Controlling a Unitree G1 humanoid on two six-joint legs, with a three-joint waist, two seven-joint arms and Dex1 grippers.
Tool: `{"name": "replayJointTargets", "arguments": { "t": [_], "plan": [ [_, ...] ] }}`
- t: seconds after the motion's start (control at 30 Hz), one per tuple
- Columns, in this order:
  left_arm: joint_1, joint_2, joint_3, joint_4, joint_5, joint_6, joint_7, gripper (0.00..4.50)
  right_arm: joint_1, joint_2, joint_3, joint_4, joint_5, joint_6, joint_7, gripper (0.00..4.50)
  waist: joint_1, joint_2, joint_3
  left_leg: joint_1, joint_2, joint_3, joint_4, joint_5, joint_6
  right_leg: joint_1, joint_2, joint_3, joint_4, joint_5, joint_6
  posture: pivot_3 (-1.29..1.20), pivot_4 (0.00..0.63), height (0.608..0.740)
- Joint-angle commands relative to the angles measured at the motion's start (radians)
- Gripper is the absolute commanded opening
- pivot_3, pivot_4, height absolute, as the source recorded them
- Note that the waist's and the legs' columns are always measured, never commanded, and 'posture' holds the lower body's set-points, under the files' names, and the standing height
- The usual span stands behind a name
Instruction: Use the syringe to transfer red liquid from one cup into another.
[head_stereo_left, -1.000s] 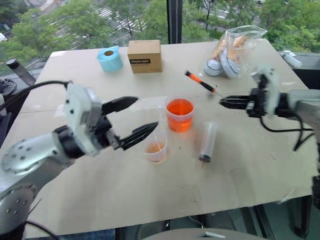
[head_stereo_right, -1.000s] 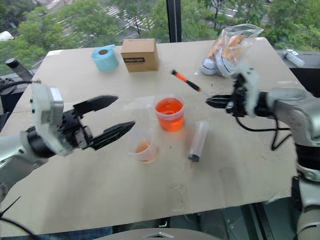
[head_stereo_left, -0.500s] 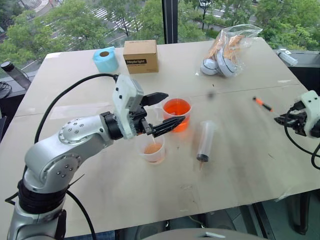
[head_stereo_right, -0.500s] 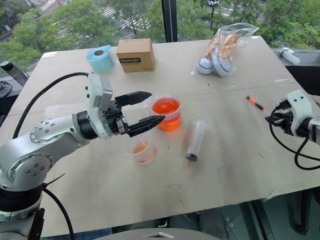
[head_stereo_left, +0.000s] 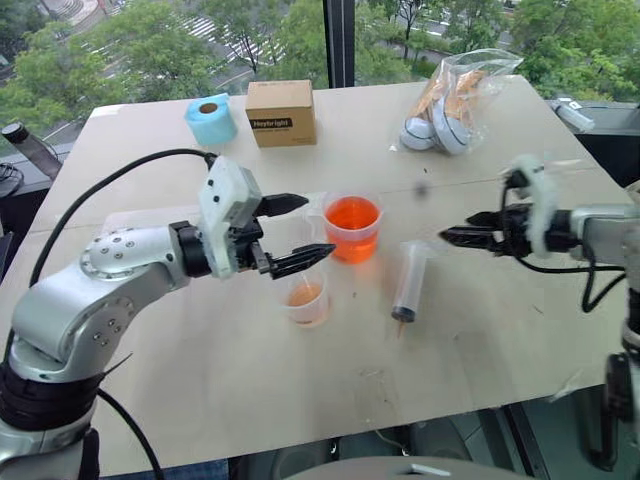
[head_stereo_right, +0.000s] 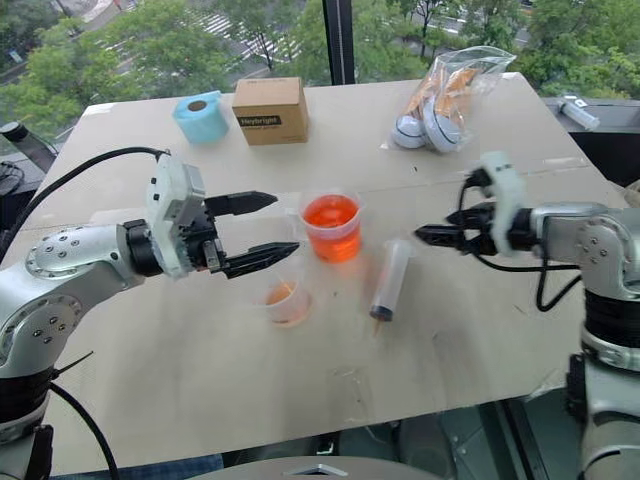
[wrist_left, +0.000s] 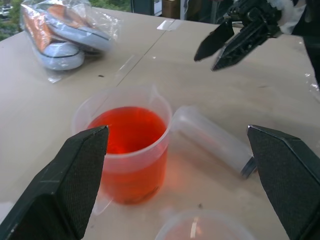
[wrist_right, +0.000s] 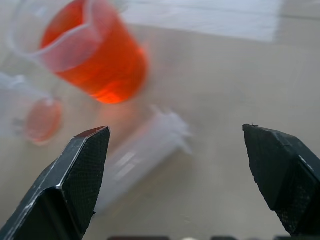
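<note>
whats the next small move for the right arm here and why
Probably ease the right gripper down and forward over the large clear plastic syringe. The syringe lies flat on the beige table, untouched, beside the wide cup of orange-red liquid. The right jaws are open and empty, pointing its way; the left gripper hovers open by the cups.

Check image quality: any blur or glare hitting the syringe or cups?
Right wrist view: syringe and wide cup smeared by blur. Left wrist view: sharp, red liquid crisp. Head views: even daylight, soft shadows, no glare; right gripper slightly blurred.
</note>
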Motion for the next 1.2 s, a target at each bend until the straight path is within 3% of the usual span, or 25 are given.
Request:
{"name": "replayJointTargets", "arguments": {
  "t": [0.03,0.27,0.73,0.9,1.0,1.03,1.13,1.2],
  "plan": [
    [0.088,0.048,0.094,-0.042,0.039,-0.020,-0.047,4.50,0.015,0.012,0.108,-0.023,0.169,0.034,-0.121,4.47,0.001,0.000,0.000,0.000,-0.001,0.000,0.000,0.000,0.000,0.000,-0.001,0.000,-0.001,0.000,0.000,0.00,0.150,0.740],
    [0.172,0.046,0.157,-0.108,0.042,-0.007,-0.036,4.50,0.008,0.024,0.190,0.079,0.290,0.034,-0.391,4.47,-0.003,-0.003,0.002,-0.002,-0.002,0.000,0.000,0.000,0.000,-0.001,-0.006,-0.001,-0.002,0.000,0.000,0.00,0.150,0.740],
    [0.154,0.013,0.136,-0.135,0.037,0.020,0.012,4.50,-0.138,0.375,0.066,0.330,0.331,0.034,-0.811,4.47,-0.007,-0.004,0.003,0.001,-0.001,0.000,0.000,0.001,-0.001,-0.002,-0.001,0.000,0.005,0.000,0.000,0.00,0.150,0.740],
    [0.148,0.012,0.133,-0.142,0.037,0.027,0.023,4.50,-0.135,0.404,0.081,0.331,0.307,0.034,-0.857,4.47,-0.010,-0.004,0.003,0.001,-0.001,0.000,0.000,0.001,-0.001,-0.002,0.000,-0.001,0.005,0.000,0.000,0.00,0.150,0.740],
    [0.146,0.014,0.133,-0.143,0.037,0.029,0.027,4.50,-0.128,0.397,0.097,0.325,0.295,0.034,-0.858,3.62,-0.010,-0.004,0.003,0.001,-0.001,0.000,0.000,0.001,-0.001,-0.002,0.000,-0.001,0.005,0.000,0.000,0.00,0.150,0.740],
    [0.146,0.015,0.134,-0.144,0.035,0.031,0.027,4.50,-0.125,0.392,0.094,0.327,0.296,0.034,-0.859,3.00,-0.010,-0.004,0.003,0.001,-0.001,0.000,0.000,0.001,-0.001,-0.002,0.000,-0.001,0.005,0.000,0.000,0.00,0.150,0.740],
    [0.146,0.016,0.138,-0.146,0.031,0.036,0.027,4.50,-0.128,0.389,0.063,0.340,0.311,0.034,-0.871,1.76,-0.010,-0.004,0.003,0.001,-0.001,0.000,0.000,0.001,-0.001,-0.002,0.000,-0.001,0.005,0.000,0.000,0.00,0.150,0.740],
    [0.143,0.016,0.138,-0.149,0.026,0.042,0.028,4.50,-0.146,0.388,0.016,0.358,0.338,0.034,-0.890,1.62,-0.009,-0.004,0.003,0.001,-0.001,0.000,0.000,0.001,-0.001,-0.002,0.000,-0.001,0.005,0.000,0.000,0.00,0.150,0.740]
  ]
}}
